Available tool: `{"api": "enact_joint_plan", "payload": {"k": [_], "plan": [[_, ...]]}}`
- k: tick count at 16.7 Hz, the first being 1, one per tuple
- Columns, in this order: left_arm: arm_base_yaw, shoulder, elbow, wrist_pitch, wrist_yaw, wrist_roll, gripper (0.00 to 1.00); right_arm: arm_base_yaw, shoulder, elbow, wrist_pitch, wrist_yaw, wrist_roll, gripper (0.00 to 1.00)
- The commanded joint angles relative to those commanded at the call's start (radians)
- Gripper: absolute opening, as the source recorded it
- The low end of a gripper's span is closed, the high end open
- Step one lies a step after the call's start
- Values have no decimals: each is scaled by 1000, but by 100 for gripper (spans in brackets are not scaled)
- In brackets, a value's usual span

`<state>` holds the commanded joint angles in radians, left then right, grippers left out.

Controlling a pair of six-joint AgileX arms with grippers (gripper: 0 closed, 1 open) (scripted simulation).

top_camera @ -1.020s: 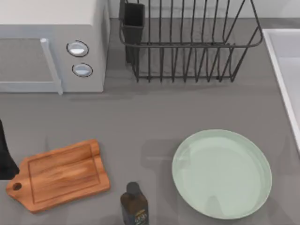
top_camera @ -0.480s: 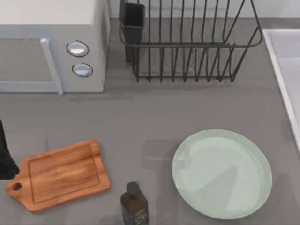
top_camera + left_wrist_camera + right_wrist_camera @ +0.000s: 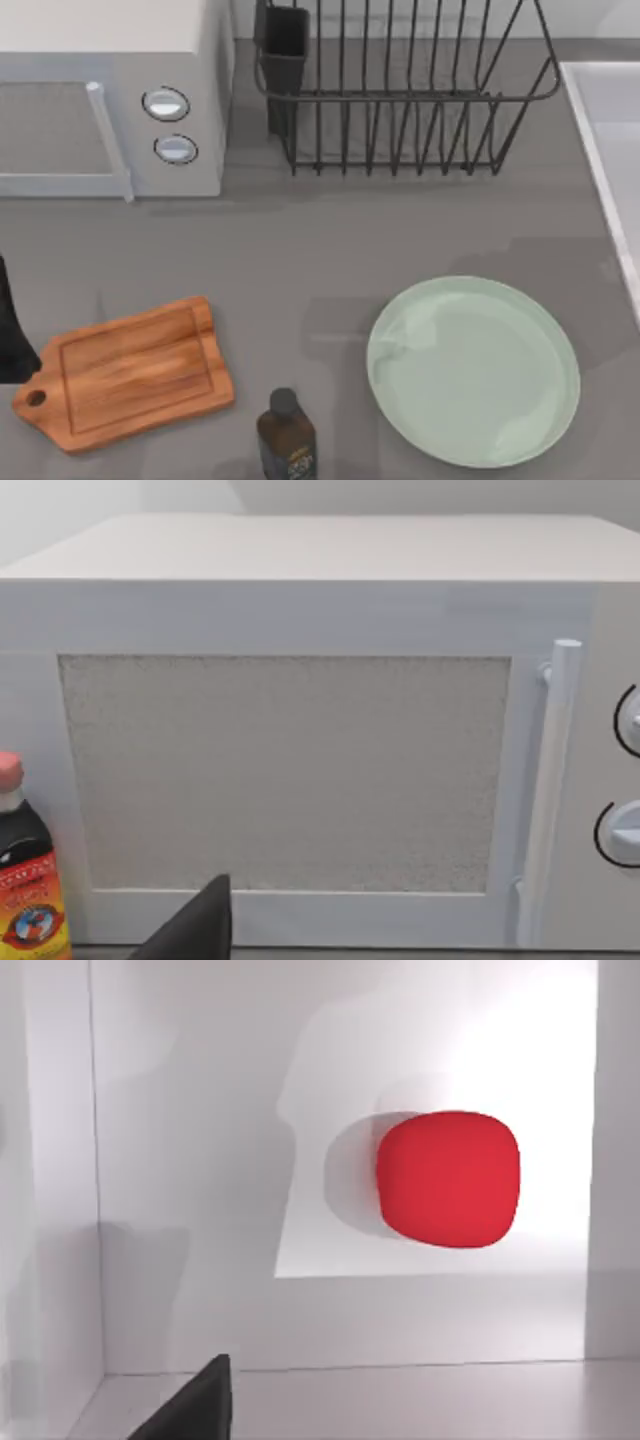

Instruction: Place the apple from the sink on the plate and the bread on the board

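Nothing on our bench (image 3: 300, 260) has shifted since earlier; the apple (image 3: 448, 1178) lies in the sink (image 3: 190, 1160); plate (image 3: 473, 370) and board (image 3: 125, 372) bare; we cannot tell either gripper's state.

wooden board (image 3: 130, 375), glossy plate (image 3: 473, 371) — smooth apple (image 3: 448, 1179), wire rack (image 3: 400, 90).

A kitchen: a grey counter (image 3: 300, 250) carries a white microwave (image 3: 110, 100), a wire dish rack (image 3: 400, 90), a sink (image 3: 610, 130) and a wooden cutting board (image 3: 130, 375).
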<state>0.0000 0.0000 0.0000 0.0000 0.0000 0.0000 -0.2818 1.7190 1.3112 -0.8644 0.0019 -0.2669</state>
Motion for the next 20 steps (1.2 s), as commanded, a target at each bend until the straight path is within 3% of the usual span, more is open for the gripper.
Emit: {"api": "enact_joint_plan", "payload": {"k": [6,12,16,20], "plan": [[0,0,0,0,0,0,100,-57,361,268,-176,0,-54,100],[0,0,0,0,0,0,100,-64,400,298,-197,0,-61,100],[0,0,0,0,0,0,100,-59,425,277,-157,1,-59,100],[0,0,0,0,0,0,100,-61,534,209,32,2,-58,100]]}}
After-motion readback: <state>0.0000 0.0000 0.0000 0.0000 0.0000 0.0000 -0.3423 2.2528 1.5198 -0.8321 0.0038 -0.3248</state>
